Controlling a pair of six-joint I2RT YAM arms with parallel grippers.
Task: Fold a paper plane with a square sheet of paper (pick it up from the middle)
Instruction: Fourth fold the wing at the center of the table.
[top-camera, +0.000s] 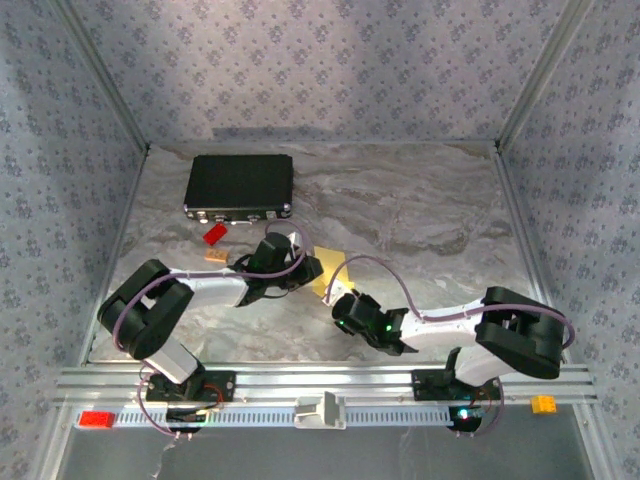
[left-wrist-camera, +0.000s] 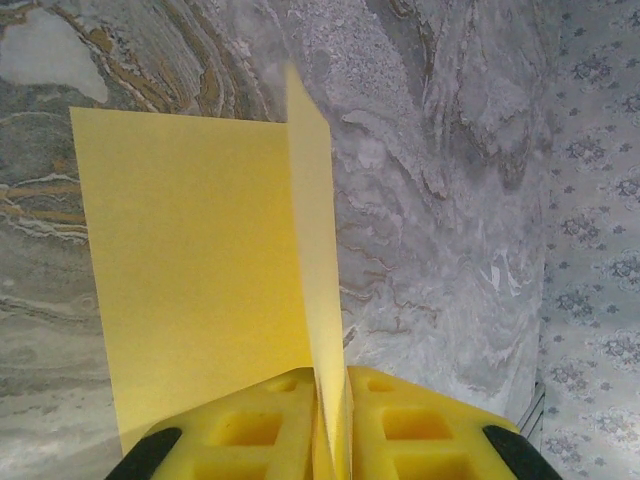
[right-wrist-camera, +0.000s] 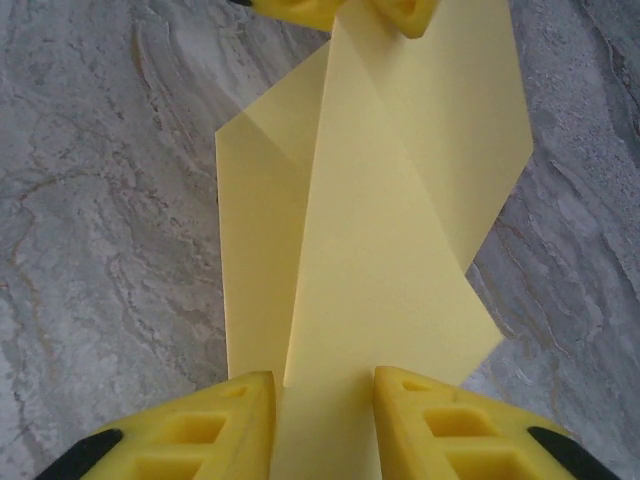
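Left gripper (left-wrist-camera: 330, 400) pinches the square sheet of paper (left-wrist-camera: 200, 260); black case (top-camera: 240, 185) shut.

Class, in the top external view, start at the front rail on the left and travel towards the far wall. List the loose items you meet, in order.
Red block on the rail → tan block → red brick → black case.

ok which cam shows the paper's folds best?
Right wrist: the paper sits close, diagonal creases and overlapping flaps clear. Left wrist gives a flat panel plus an upright flap; top external, a small patch.
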